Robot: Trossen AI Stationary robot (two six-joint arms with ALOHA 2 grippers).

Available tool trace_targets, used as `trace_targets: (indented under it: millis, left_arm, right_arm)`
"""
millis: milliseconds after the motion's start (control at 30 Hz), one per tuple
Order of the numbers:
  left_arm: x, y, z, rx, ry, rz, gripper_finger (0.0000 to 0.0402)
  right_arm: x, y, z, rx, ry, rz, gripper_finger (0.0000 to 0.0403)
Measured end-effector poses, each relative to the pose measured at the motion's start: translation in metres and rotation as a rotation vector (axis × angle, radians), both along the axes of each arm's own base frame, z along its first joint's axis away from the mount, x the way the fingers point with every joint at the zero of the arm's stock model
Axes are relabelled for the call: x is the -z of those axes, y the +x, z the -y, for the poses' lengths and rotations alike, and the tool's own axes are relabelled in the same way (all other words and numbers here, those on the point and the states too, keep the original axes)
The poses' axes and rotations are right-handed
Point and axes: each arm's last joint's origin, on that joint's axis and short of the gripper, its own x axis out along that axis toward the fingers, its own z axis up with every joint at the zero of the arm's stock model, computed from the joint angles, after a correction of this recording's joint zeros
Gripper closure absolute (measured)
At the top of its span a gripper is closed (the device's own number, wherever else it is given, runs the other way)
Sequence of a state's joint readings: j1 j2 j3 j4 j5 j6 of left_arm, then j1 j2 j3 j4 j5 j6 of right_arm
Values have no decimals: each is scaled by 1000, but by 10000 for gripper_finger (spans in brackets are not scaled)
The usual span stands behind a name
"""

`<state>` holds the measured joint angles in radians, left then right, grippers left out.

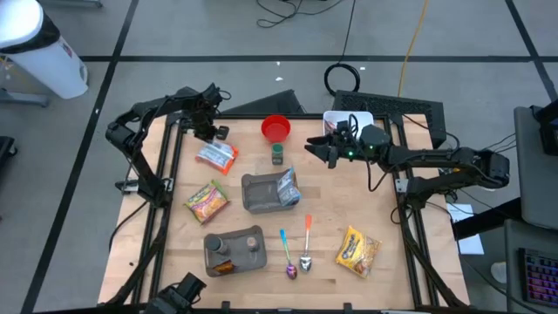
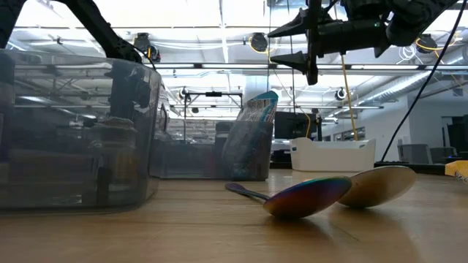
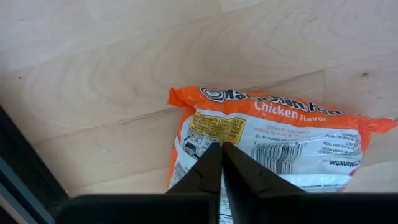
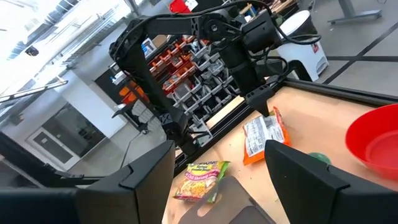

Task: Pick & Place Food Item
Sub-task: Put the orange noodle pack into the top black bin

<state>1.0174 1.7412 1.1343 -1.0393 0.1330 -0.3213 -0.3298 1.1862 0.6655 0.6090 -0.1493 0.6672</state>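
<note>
While the wooden table (image 1: 279, 266) carries several food packs and containers, the step in hand looks like the pick, on the left side toward the far edge. Largest of the clutter are two grey bins: one (image 1: 261, 194) at the middle with a bag standing in it, another (image 1: 234, 250) nearer. Beyond them sit a red bowl (image 1: 276, 128) and a white tub (image 1: 336, 119) at the far edge. The orange ramen pack (image 3: 273, 140) lies flat on the wood at far left, and the left gripper (image 3: 221, 163) is just above it with its fingers pressed together; whether any wrapper is pinched I cannot tell. The right gripper (image 2: 301, 45) hangs high over the far middle, fingers apart, holding nothing. Next, I judge, a gentle lift would show whether the thin, slippery wrapper comes along.
</note>
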Motion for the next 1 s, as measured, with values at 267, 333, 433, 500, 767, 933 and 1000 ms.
trace_targets:
  millis: [267, 333, 433, 500, 767, 933, 1000]
  left_arm:
    - [0, 0, 0, 30, 2, 2, 397]
    - [-1, 0, 1, 33, -2, 6, 397]
    - [-6, -2, 2, 53, 2, 32, 398]
    - [-10, -2, 3, 55, 14, 43, 398]
    - [-45, -6, 4, 58, 118, 132, 400]
    - [-70, -7, 6, 60, 193, 191, 400]
    - [-82, -7, 8, 63, 220, 227, 400]
  right_arm:
    - [0, 1, -2, 8, -2, -1, 161]
    - [0, 1, -2, 8, -2, -1, 161]
    - [0, 1, -2, 8, -2, -1, 161]
    - [0, 1, -2, 8, -2, -1, 161]
    - [0, 1, -2, 11, -21, -4, 161]
    - [0, 1, -2, 11, -24, -5, 161]
    - [0, 1, -2, 11, -25, -5, 161]
